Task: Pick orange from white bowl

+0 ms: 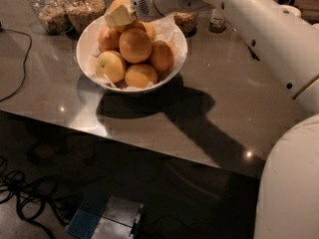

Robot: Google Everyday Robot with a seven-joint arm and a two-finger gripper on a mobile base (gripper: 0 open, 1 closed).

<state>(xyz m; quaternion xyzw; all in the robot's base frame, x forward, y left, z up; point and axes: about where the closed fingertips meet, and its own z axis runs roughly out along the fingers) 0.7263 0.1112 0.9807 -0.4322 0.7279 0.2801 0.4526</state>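
Note:
The white bowl [82, 48], lined with crinkled paper, stands on the grey table and holds several oranges. The biggest orange [134, 45] sits on top in the middle, with others [162, 55] [140, 75] around it. A paler yellowish fruit [110, 66] lies at the front left. My gripper [120, 16] is at the back of the pile, right by an orange [120, 3] at the bowl's back rim. The white arm reaches in from the right.
Two glass jars [49, 9] [85, 6] with grains stand behind the bowl on the left. A small dish of nuts [185, 20] and a small jar [217, 20] stand behind on the right. A black cable [20, 68] runs at the left. The table's front edge [149, 148] is near, with cables on the floor below.

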